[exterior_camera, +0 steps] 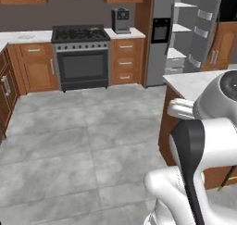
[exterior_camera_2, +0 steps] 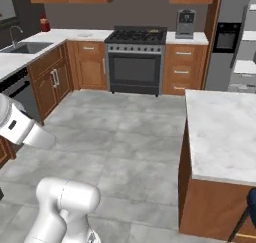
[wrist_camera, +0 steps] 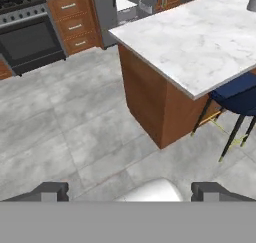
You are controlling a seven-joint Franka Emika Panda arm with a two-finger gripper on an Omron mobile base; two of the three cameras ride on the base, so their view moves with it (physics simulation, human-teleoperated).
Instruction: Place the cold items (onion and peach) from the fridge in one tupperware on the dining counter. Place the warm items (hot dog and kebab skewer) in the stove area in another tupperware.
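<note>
Nearest to us, our tool [wrist_camera: 130, 191] hangs over bare floor [wrist_camera: 75, 137] with its two tips wide apart and nothing between them, so we carry nothing yet. Just past it on the right stands the dining counter [wrist_camera: 200, 37], its marble top bare where we see it, with a blue stool [wrist_camera: 237, 97] tucked at its near right corner. A small grey shape sits at the far right edge of that top, too cut off to name, so we cannot say whether a tupperware is there. Farther off, beyond the counter's far end, the fridge [exterior_camera: 185, 34] stands with its door swung open and pale shelves showing; the onion and peach should be inside, though nothing on those shelves is clear enough to pick out. Left of the fridge, against the far wall, is the stove [exterior_camera: 81, 53] with something yellowish on its right side, perhaps the warm food. We judge the step in hand is the drive to the fridge: we should skirt the counter corner widely, keep the arm tucked, and stop square to the open shelves.
</note>
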